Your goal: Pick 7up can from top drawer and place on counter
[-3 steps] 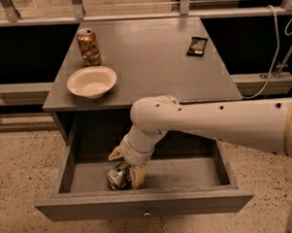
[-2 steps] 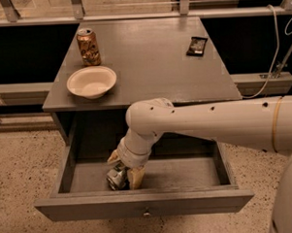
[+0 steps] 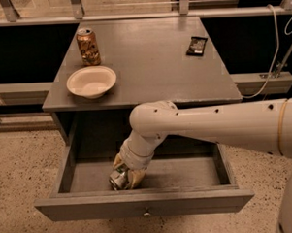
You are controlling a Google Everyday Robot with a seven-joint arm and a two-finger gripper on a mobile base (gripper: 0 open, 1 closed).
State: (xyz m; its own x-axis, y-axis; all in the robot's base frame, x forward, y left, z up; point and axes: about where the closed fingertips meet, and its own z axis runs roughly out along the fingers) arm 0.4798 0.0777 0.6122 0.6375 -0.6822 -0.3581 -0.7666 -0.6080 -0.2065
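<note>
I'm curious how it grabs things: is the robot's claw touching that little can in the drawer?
Touching. The camera view shows the gripper down in the top drawer, its fingers against both sides of the 7up can, no gap.

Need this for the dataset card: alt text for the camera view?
The robot's hand reaches down into the open top drawer, right at the 7up can near its front panel. On the counter above sit an orange-gold can, a white bowl and a dark packet.
</note>
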